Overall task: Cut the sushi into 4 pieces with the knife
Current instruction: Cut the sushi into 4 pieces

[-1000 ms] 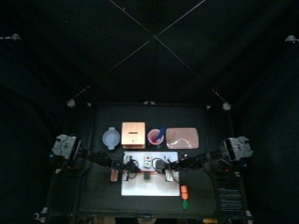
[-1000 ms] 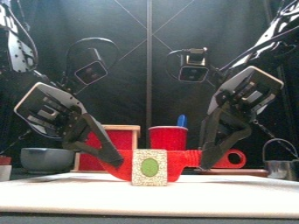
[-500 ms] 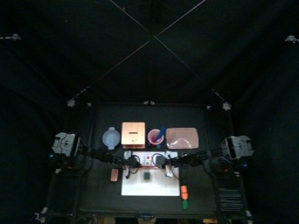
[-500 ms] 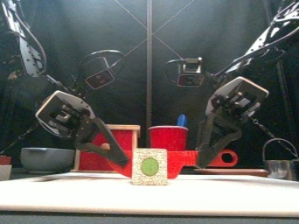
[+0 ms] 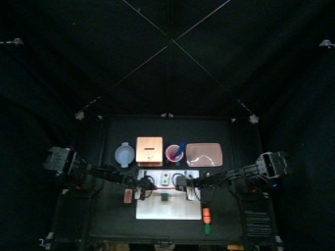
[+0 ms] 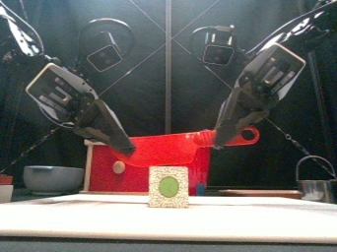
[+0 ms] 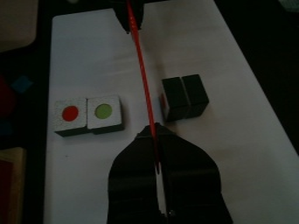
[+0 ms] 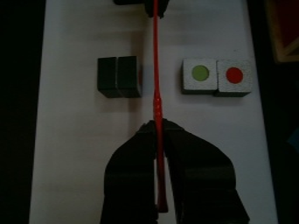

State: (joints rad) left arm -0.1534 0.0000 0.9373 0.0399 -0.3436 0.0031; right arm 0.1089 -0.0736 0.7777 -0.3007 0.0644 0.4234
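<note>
A red toy knife (image 6: 171,150) hangs level above the white cutting board (image 6: 263,212), held at both ends. My left gripper (image 6: 121,146) is shut on one end and my right gripper (image 6: 222,138) on the other. In both wrist views the blade (image 7: 142,79) shows edge-on as a thin red line over the board. Under it lie two dark green sushi blocks (image 7: 184,95) pressed together on one side. On the other side, two pieces (image 7: 89,114) show white cut faces, one with a red centre, one with a green centre. The front view shows one green-centred piece (image 6: 168,187) below the knife.
Behind the board stand a blue-grey bowl (image 5: 124,154), the wooden box (image 5: 151,150), a red cup (image 5: 174,153) and the pink tray (image 5: 205,153). A small metal pot (image 6: 313,177) sits at the right. A small orange toy (image 5: 207,214) lies near the front right.
Both grippers have risen and carried the knife up, from board level by the sushi piece to well above it. The sushi pieces have not moved.
</note>
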